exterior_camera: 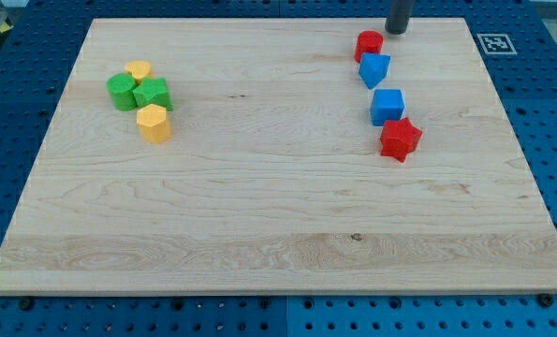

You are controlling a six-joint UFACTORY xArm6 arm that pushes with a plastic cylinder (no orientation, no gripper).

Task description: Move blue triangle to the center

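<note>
Camera view: my tip (396, 30), a bare rod with no jaws to judge, stands at the view's top. Blue triangle (373, 70), a glossy wedge, lies below and slightly left of it, touching a small red block (369, 44).

Straight dark grey rod, smooth and round, my tip (396, 31) seemingly blunt
</note>
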